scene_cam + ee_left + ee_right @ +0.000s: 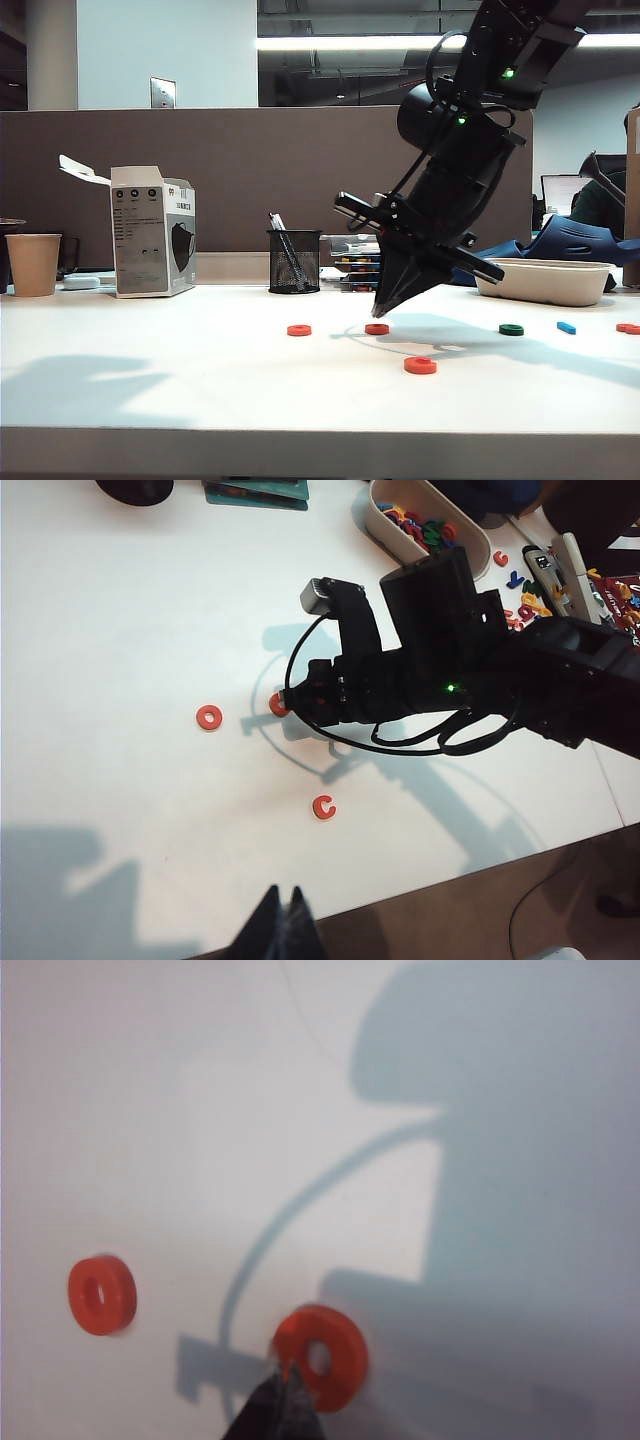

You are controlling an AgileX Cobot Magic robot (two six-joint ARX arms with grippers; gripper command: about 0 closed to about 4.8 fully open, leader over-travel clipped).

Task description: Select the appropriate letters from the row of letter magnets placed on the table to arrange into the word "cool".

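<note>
Grippers: right closed, just above red ring; left closed, hovering.

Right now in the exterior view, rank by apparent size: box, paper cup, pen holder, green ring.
1. Box
2. Paper cup and pen holder: look alike, not ranked
3. Green ring
</note>
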